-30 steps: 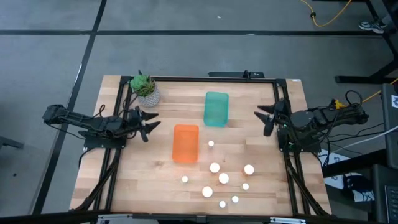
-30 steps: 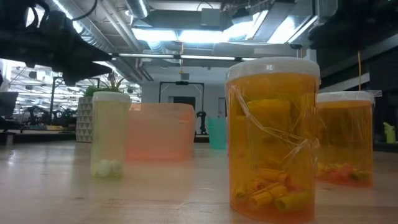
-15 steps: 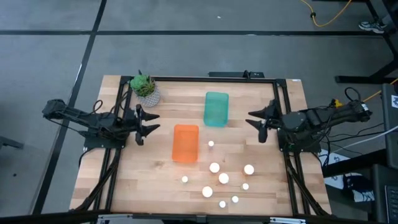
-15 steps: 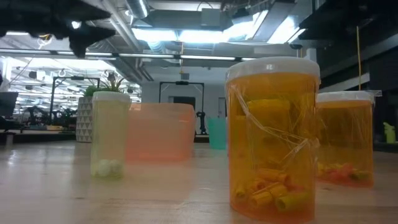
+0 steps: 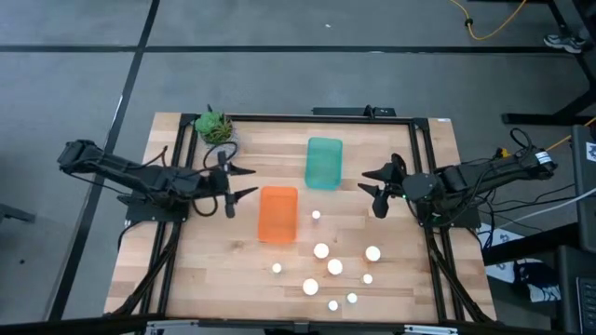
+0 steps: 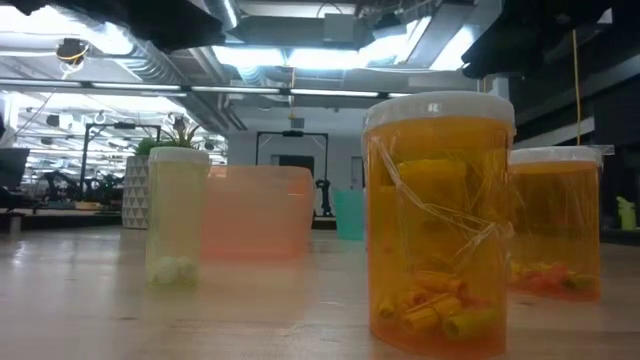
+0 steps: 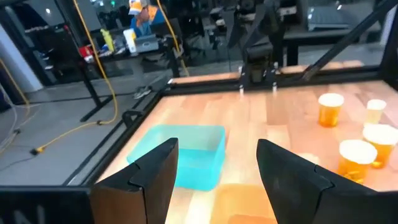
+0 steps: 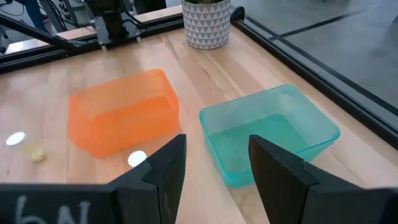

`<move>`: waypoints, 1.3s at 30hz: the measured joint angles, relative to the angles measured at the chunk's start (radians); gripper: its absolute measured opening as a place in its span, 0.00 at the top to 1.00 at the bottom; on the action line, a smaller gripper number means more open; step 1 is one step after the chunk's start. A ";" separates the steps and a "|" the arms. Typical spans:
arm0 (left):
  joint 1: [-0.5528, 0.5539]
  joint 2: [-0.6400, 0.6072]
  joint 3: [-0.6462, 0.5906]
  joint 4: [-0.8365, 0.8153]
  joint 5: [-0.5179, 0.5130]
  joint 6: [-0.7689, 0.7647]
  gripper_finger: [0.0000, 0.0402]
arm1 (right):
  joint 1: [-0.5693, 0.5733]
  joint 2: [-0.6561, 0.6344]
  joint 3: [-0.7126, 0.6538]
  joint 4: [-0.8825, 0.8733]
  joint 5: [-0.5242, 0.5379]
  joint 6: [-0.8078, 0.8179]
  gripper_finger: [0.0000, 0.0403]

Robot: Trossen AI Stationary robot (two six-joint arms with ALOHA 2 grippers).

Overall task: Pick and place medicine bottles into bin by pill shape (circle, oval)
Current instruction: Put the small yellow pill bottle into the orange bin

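Observation:
Several medicine bottles with white tops stand in a cluster [image 5: 333,268] on the near middle of the table; one small bottle [image 5: 317,215] stands apart near the orange bin [image 5: 277,214]. A teal bin [image 5: 323,163] stands beyond it. In the low view an orange bottle [image 6: 438,222] with yellow pills stands closest, a pale bottle [image 6: 176,215] to its left. My left gripper [image 5: 244,182] is open and empty, left of the orange bin. My right gripper [image 5: 372,187] is open and empty, right of the teal bin.
A potted plant [image 5: 216,128] stands at the far left corner of the table. A black frame [image 5: 307,117] runs along the far and side edges. Bare wood lies between the bins and each arm.
Both grippers have moved inward over the table: my left gripper toward the right, closer to the orange bin, and my right gripper toward the left, closer to the teal bin. The bottles and bins have stayed still.

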 joint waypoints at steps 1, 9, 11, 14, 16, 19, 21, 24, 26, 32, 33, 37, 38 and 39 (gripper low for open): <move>0.004 0.012 0.007 0.000 0.000 0.005 0.47 | 0.000 0.000 0.000 0.000 0.000 -0.001 0.56; 0.056 0.045 0.015 0.008 0.001 0.006 0.47 | 0.000 -0.004 0.000 0.001 0.002 -0.095 0.56; 0.075 0.050 0.015 0.007 0.009 -0.039 0.47 | 0.000 -0.004 0.000 0.001 0.001 -0.100 0.56; 0.106 0.072 0.015 0.005 0.066 -0.046 0.47 | 0.000 -0.004 0.000 -0.019 -0.037 -0.047 0.56; 0.125 0.099 0.030 -0.009 0.112 -0.046 0.48 | 0.000 -0.002 0.000 -0.061 -0.094 0.016 0.56; 0.141 0.153 0.085 -0.064 0.158 -0.065 0.49 | 0.000 0.006 0.000 -0.141 -0.160 0.162 0.56; 0.140 0.196 0.131 -0.125 0.176 -0.079 0.50 | 0.000 0.018 0.000 -0.189 -0.164 0.237 0.56; 0.126 0.266 0.197 -0.210 0.184 -0.082 0.51 | 0.000 0.040 0.000 -0.240 -0.165 0.305 0.56; 0.108 0.305 0.232 -0.251 0.183 -0.083 0.52 | 0.000 0.056 0.000 -0.250 -0.177 0.351 0.56; 0.028 0.393 0.310 -0.293 0.186 -0.082 0.52 | 0.023 0.104 0.000 -0.248 -0.271 0.421 0.56; 0.014 0.399 0.316 -0.295 0.186 -0.082 0.52 | 0.034 0.113 0.000 -0.247 -0.276 0.422 0.56; -0.038 0.404 0.325 -0.296 0.185 -0.082 0.52 | 0.072 0.133 0.000 -0.250 -0.349 0.419 0.56; -0.050 0.404 0.325 -0.296 0.176 -0.082 0.52 | 0.080 0.134 0.000 -0.253 -0.367 0.419 0.56; -0.061 0.404 0.325 -0.296 0.160 -0.082 0.52 | 0.088 0.133 0.000 -0.254 -0.375 0.419 0.56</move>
